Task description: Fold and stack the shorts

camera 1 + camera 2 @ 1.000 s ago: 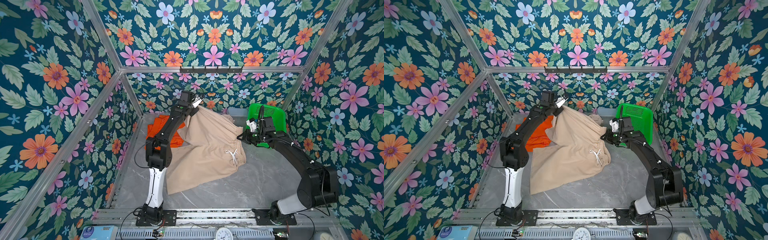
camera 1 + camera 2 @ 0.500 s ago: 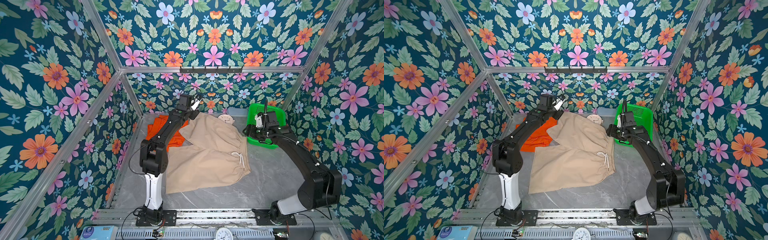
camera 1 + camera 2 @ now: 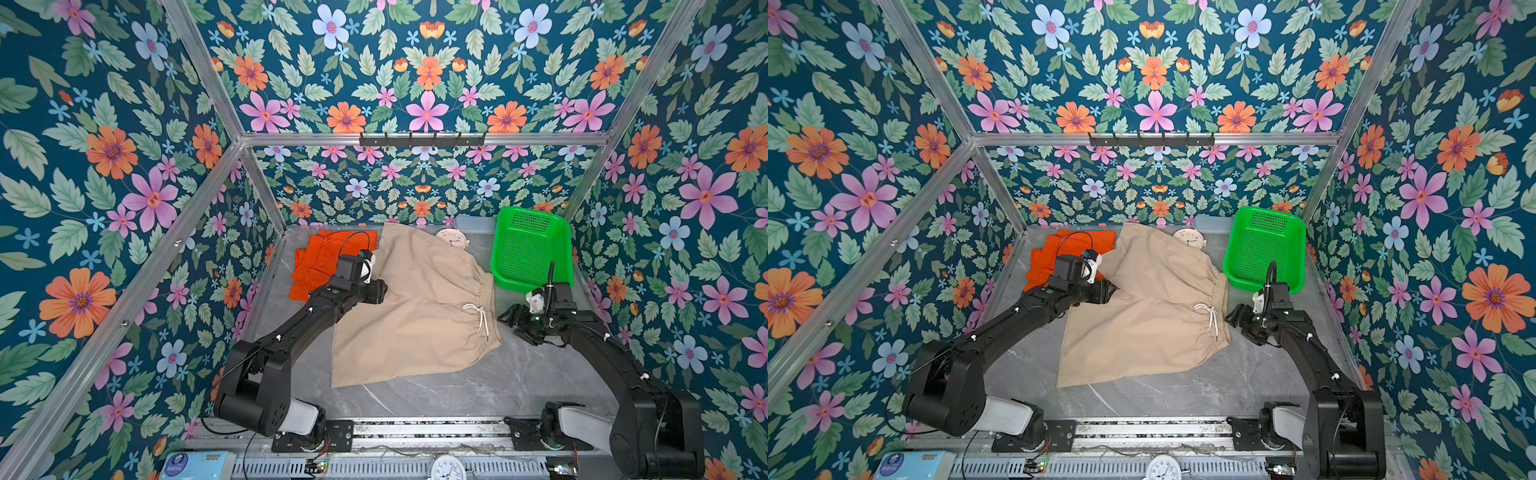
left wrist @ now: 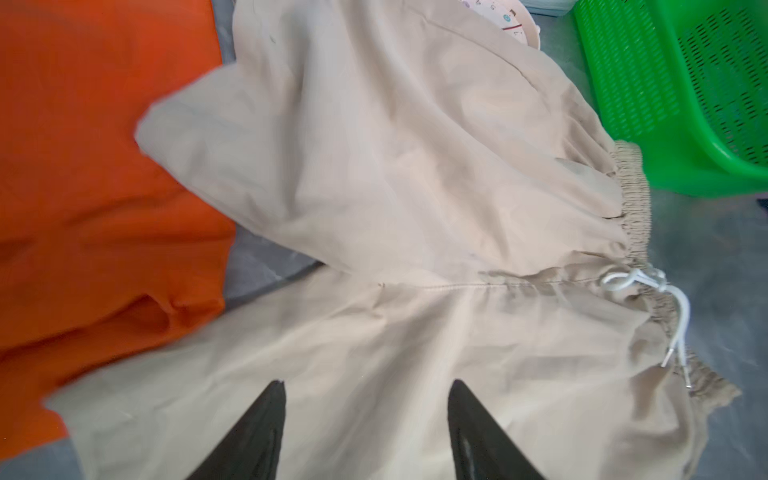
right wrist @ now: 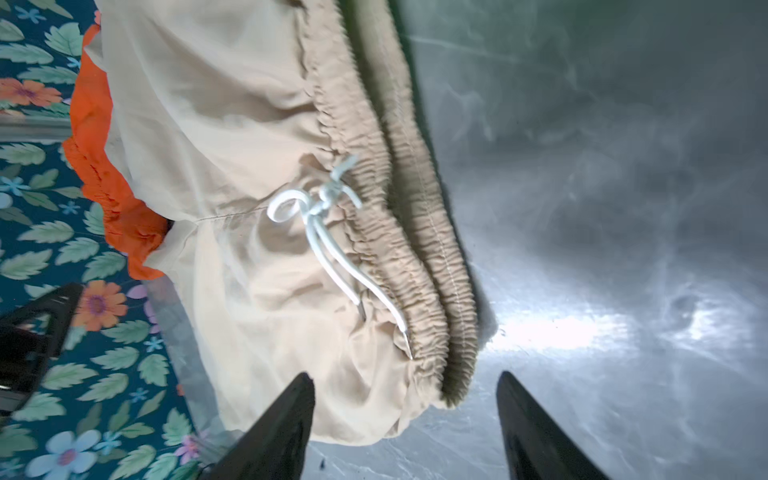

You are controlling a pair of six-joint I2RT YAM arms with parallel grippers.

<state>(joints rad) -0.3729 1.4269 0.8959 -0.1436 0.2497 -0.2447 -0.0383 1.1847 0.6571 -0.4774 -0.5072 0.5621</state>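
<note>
In both top views: beige shorts (image 3: pixel 415 316) flat on mid-desk (image 3: pixel 457 395), waistband toward the right, legs pointing left; orange shorts (image 3: pixel 320 266) folded at far left.
Left wrist: left gripper (image 4: pixel 366 382) released, over the beige legs.
Right wrist: right gripper (image 5: pixel 405 374) spread, seemingly empty, by the waistband.

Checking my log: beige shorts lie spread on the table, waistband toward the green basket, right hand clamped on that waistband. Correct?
No: the right hand is open, holding nothing, as the right wrist view shows. The beige shorts do lie spread on the table, waistband toward the green basket.
</note>
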